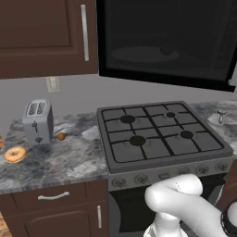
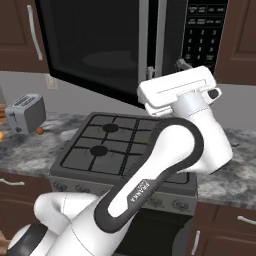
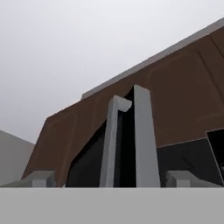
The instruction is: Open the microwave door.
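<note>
The microwave door is a glossy black glass panel above the stove, also seen as the microwave door. It hangs ajar, its handle side swung out from the body. The long silver bar handle runs down its right edge. My gripper reaches up at that handle from in front. Seen from the hand, the handle rises between my two fingertips, and my gripper stands open around it. Neither finger visibly touches the bar.
The keypad panel sits right of the door. Below lie a gas stove with oven knobs, a toaster and a bagel on the marble counter. A brown cabinet door hangs at left.
</note>
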